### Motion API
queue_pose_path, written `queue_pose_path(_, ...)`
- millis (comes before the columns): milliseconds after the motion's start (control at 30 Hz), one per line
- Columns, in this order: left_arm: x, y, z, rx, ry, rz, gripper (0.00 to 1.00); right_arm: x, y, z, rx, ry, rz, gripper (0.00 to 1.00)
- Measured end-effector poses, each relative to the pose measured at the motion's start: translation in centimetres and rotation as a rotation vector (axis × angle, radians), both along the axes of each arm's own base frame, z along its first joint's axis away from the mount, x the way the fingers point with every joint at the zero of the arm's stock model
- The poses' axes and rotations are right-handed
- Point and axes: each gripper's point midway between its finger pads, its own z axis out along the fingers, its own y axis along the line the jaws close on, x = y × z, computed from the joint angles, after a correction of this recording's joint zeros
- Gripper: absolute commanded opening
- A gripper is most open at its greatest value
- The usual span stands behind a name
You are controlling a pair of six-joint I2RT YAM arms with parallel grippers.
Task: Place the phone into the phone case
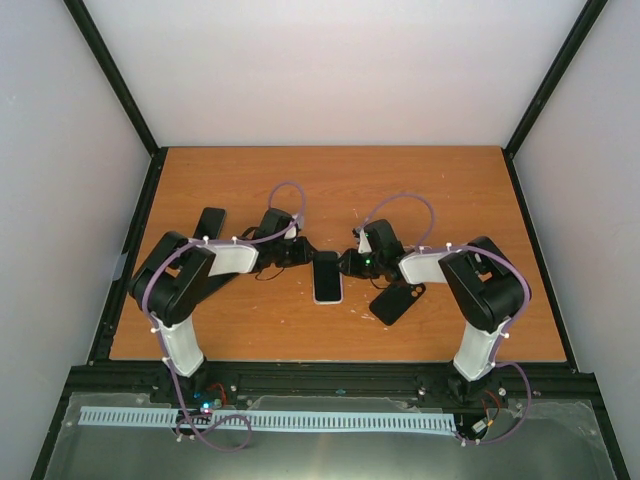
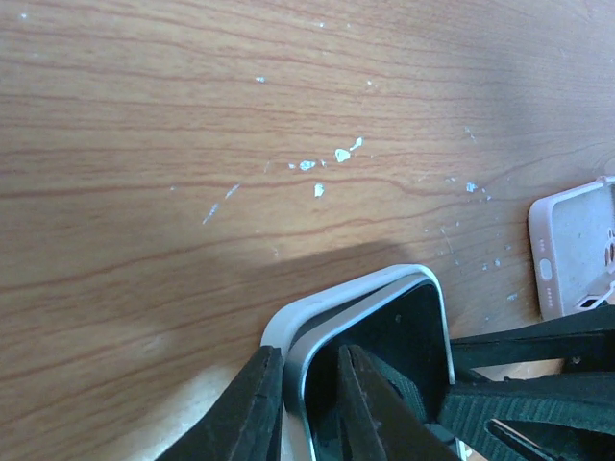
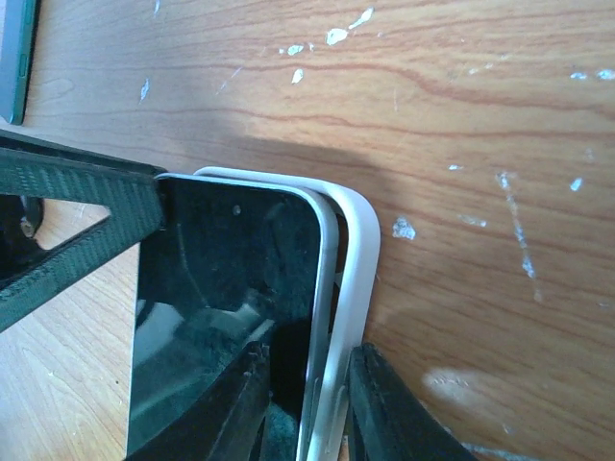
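The phone [image 1: 327, 277], dark-screened with a silver edge, lies in the white phone case at the table's middle. In the left wrist view my left gripper [image 2: 309, 360] is shut on one long side: one finger presses the screen of the phone [image 2: 408, 322], the other the outer wall of the case [image 2: 322, 305]. On the opposite side my right gripper [image 3: 307, 363] pinches the phone [image 3: 231, 269] and the case rim [image 3: 363, 252] the same way. A thin dark gap shows between phone edge and rim at both corners. Seen from above, the left gripper [image 1: 306, 255] and right gripper [image 1: 350, 265] flank the phone.
A black case [image 1: 397, 301] lies just right of the phone, under the right arm. Another dark flat object [image 1: 209, 221] rests at the left behind the left arm. A pale pink case [image 2: 572, 252] shows at the left wrist view's right edge. The table [image 1: 440, 180] is brown wood.
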Motion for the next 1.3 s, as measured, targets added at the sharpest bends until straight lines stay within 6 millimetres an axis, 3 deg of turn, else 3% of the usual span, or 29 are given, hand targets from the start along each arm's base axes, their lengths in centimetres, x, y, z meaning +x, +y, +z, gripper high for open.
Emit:
queue_pose_path(300, 0.0, -0.3, -0.6, -0.027, 0.019, -0.013, 0.22, 0.1, 0.0, 0.0, 0.007, -0.003, 0.003, 0.22)
queue_pose_path(467, -0.2, -0.4, 0.1, -0.048, 0.016, -0.018, 0.41, 0.1, 0.1, 0.1, 0.013, -0.012, 0.007, 0.27)
queue_pose_path(800, -1.6, 0.1, 2.0, -0.072, 0.007, -0.024, 0.48, -1.0, -0.7, 0.2, -0.005, 0.004, 0.005, 0.35)
queue_pose_path(1133, -5.6, 0.8, -0.1, -0.104, 0.111, -0.071, 0.32, -2.3, -0.5, 0.2, 0.019, 0.029, 0.007, 0.36)
queue_pose_path(1300, -6.0, 0.2, -0.1, -0.141, 0.123, -0.095, 0.18, -2.4, 0.5, 0.3, 0.063, 0.04, 0.014, 0.36)
